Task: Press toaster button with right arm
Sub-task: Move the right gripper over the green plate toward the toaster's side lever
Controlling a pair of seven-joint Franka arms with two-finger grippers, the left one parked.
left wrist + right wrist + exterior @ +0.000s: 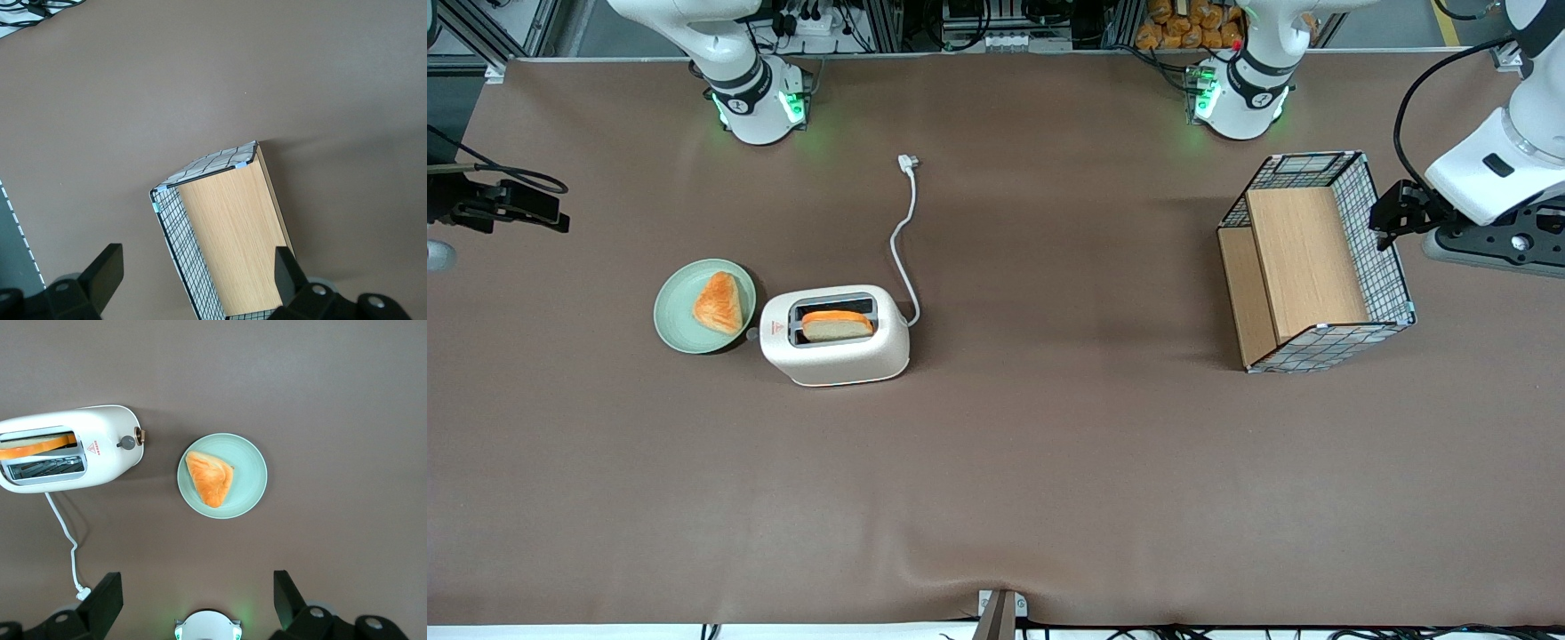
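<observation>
toaster (pixel 834 336) beside plate (pixel 680 327); gripper (pixel 511 206) toward working arm's end

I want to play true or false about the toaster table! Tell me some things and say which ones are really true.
1. A slice of bread sits in the toaster. True.
2. The green plate is empty. False: a triangular pastry lies on it.
3. The toaster's cord is plugged into a wall. False: its plug lies loose on the table.
4. The gripper is open, high above the plate. True.
5. The gripper is pressing the toaster button. False: it is well clear of it.
</observation>
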